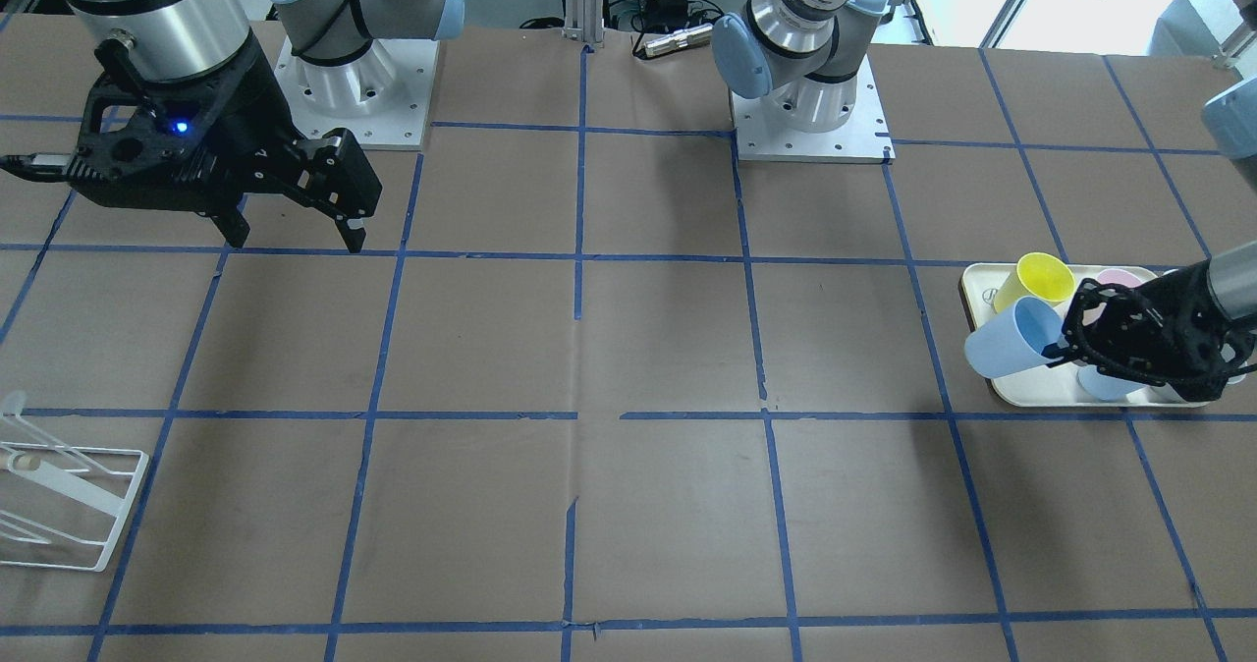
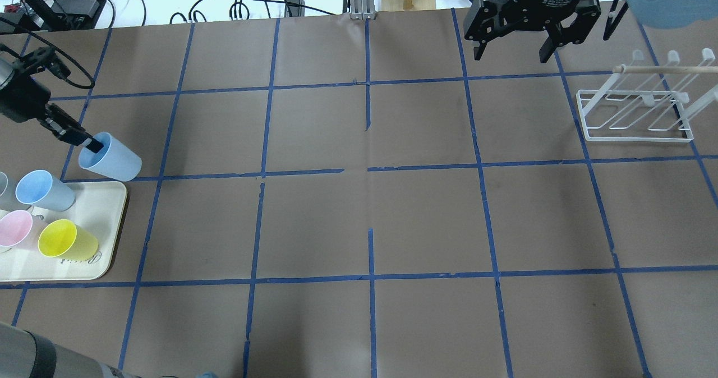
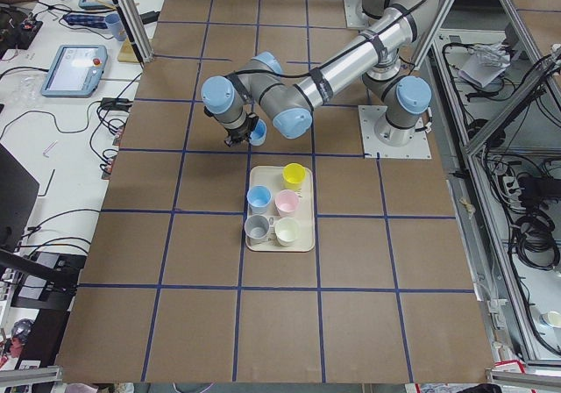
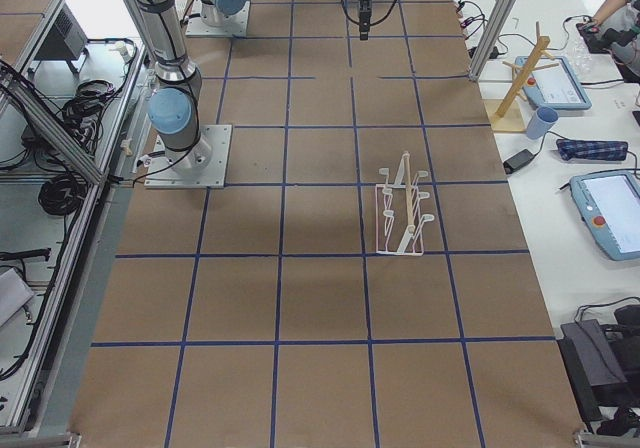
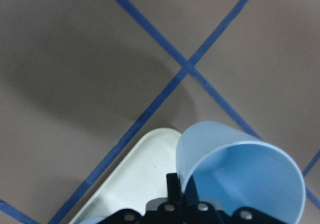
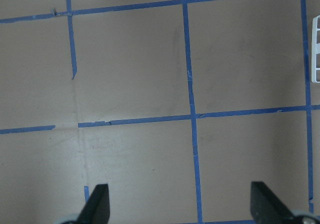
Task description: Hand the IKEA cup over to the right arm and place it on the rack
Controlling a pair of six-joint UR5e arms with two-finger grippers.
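My left gripper (image 2: 92, 144) is shut on the rim of a pale blue IKEA cup (image 2: 110, 157), one finger inside it and one outside. It holds the cup tilted in the air over the far edge of the cream tray (image 2: 106, 210). The same cup shows in the front view (image 1: 1014, 339) and at the lower right of the left wrist view (image 5: 240, 174). My right gripper (image 2: 510, 55) is open and empty, high over the far side of the table, left of the white wire rack (image 2: 636, 114). The right wrist view shows its open gripper (image 6: 181, 206) over bare table.
The tray holds a second pale blue cup (image 2: 42, 190), a yellow cup (image 2: 64, 240), a pink cup (image 2: 17, 229) and others at its left edge. The rack (image 1: 59, 495) stands at the table's right end. Blue tape lines grid the brown table.
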